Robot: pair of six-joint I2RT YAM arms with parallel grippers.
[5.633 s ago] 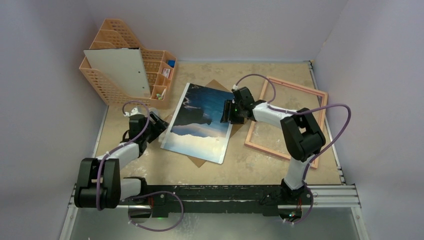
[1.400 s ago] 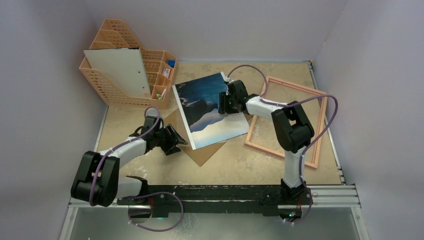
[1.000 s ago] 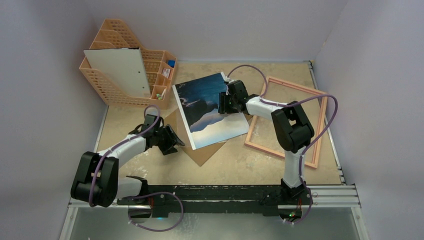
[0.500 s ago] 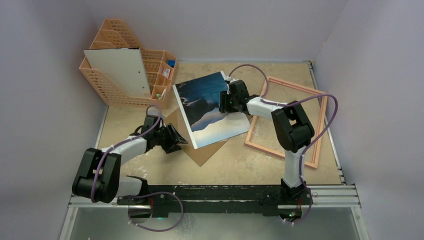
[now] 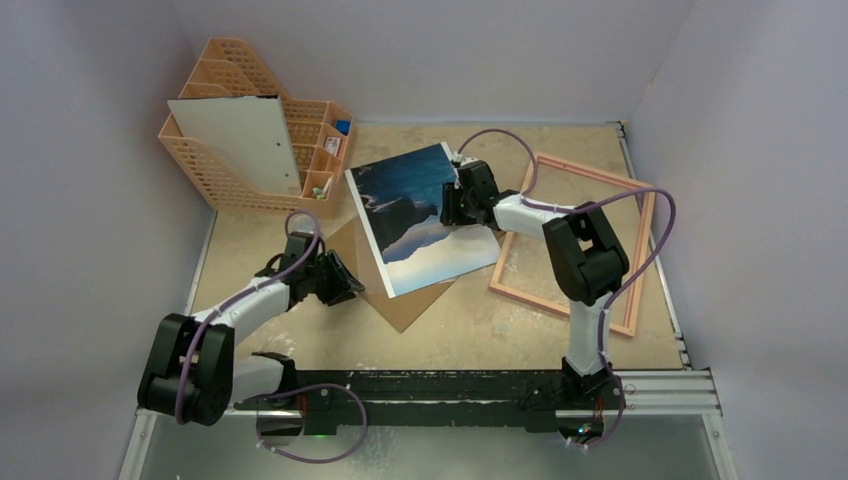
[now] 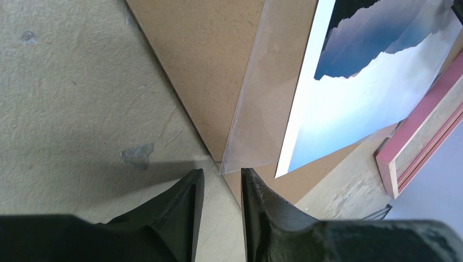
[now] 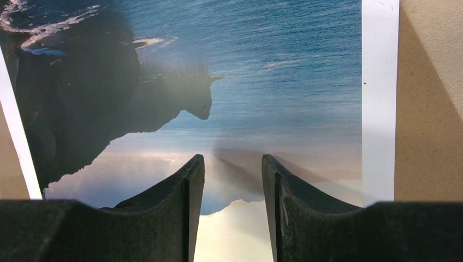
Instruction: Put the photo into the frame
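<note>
Here, left gripper (image 6: 220, 174) reaches low, narrowly parted, empty; right gripper (image 7: 232, 161) hangs half-open over the photo (image 7: 256, 60).

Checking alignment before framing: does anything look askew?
Yes. The photo lies crooked on the brown backing board, corners not matching, with a clear sheet sticking out beneath it. None of the stack lines up with the frame, lying empty to the right.

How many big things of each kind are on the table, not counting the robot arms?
Photo: 1
Pink frame: 1
Brown backing board: 1
Clear sheet: 1
Orange mesh rack: 1
White panel at the rack: 1
Total: 6
</note>
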